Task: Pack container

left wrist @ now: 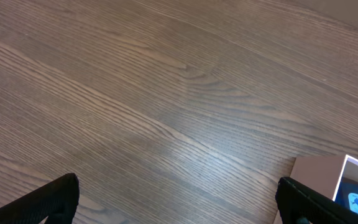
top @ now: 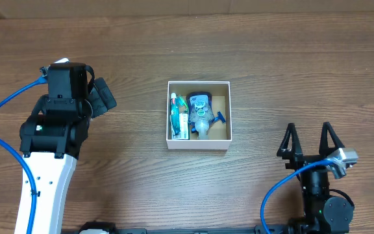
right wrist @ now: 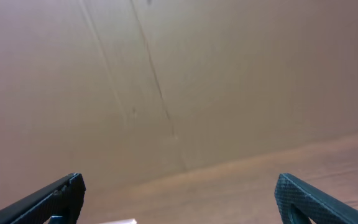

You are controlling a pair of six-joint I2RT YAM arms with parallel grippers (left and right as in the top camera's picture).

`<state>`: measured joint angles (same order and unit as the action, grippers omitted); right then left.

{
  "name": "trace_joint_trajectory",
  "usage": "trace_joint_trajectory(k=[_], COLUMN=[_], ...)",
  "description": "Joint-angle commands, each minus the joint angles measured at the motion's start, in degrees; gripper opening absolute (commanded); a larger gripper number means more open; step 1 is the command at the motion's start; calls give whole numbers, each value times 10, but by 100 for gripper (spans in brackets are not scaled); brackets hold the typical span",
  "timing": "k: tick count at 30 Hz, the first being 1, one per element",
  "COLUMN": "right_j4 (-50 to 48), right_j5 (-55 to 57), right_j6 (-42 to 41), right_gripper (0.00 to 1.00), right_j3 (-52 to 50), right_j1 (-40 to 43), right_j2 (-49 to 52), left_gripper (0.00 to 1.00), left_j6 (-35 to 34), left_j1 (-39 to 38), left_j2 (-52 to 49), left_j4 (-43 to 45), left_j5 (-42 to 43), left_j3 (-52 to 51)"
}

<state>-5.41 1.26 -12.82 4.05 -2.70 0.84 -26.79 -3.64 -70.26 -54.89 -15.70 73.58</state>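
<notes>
The container, a shallow square cardboard box with white walls and a brown inside, sits mid-table. It holds a toothpaste tube, a green-blue toothbrush pack, a dark blue pouch, a small clear bottle and a blue razor. My left gripper is open and empty, left of the box; the box corner shows in the left wrist view beside the gripper. My right gripper is open and empty at the front right, seen also in the right wrist view.
The wooden table surrounds the box. A cardboard wall stands behind the table's far edge. Blue cables run along the left arm and by the right arm's base.
</notes>
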Motion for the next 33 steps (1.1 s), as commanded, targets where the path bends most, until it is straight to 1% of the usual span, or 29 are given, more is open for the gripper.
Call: trace_joint_trajectory(k=[1, 11, 33], right_j4=[41, 167, 167], right_j5=[-14, -23, -23], right_j6=[39, 35, 35], right_gripper=[100, 100, 100], right_j3=[-8, -8, -8], right_j1=[2, 2, 2], right_j2=[-7, -7, -7], left_gripper=[100, 100, 100], left_j6=[7, 7, 7], left_j1=[2, 2, 2], left_j2=[2, 2, 2], left_j4=[0, 0, 0], left_j5=[-8, -8, -8], left_j3=[7, 7, 7])
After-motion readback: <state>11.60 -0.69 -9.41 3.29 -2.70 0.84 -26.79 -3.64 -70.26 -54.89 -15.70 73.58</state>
